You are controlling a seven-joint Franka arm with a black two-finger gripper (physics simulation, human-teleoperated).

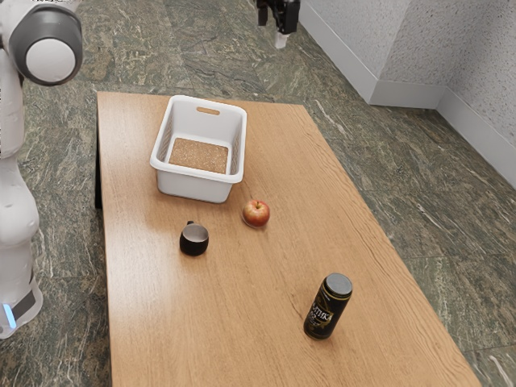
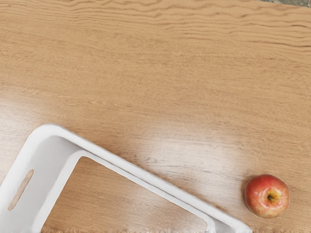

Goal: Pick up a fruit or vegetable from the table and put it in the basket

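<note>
White basket [image 1: 193,185] on surface [image 1: 153,314]. Apple [image 1: 256,214] also on surface, near basket's corner; probably firm, light, slick-skinned, bruisable. Suggest gentle hold across opposite sides, at widest girth. Claw [image 1: 280,35] raised; cannot tell whether wide or narrow.

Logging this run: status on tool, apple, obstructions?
Tool up high, away from apple. Apple on table, outside basket. Nothing touching apple; dark mug nearby.
</note>
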